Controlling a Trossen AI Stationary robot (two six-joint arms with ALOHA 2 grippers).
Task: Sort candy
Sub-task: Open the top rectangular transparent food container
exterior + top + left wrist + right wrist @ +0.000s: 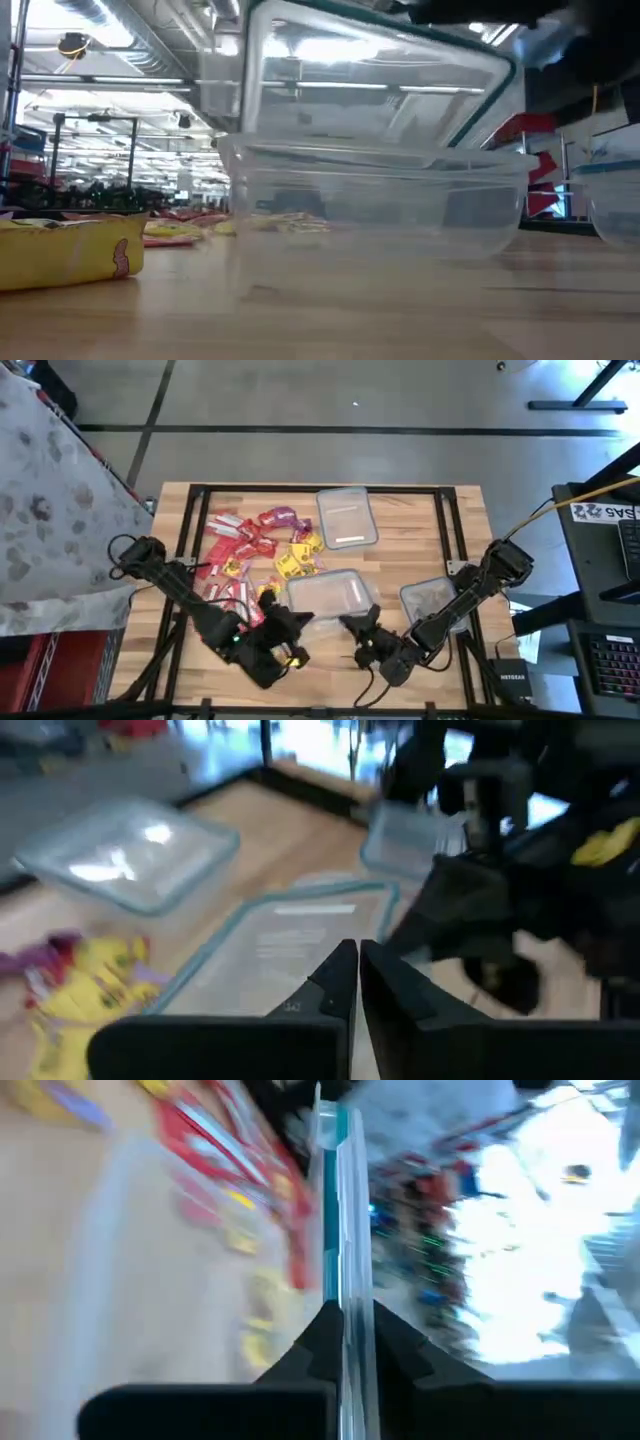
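Step in hand: judging by the raised lid, taking the lid off the middle tub so the candy can go in.
Right gripper: its fingers pinch the edge of the lid, which runs straight out from between the fingertips and shows edge-on, teal seal outward.
Lid: in the low view it stands tilted above the clear tub, one edge up, the other down at the tub's rim.
Left gripper: fingers pressed together with nothing between them, tips just short of the lid's near edge.
Candy: red, yellow and a few purple packets lie heaped on the table, beyond the left fingertips and off to one side, well apart from the right fingers; none is in a tub.
Doing it well: I judge the pinch must stay firm on the thin edge while the lid swings clear, or the tub may drag along.
Risk: the lid may slip or drop onto the heap.
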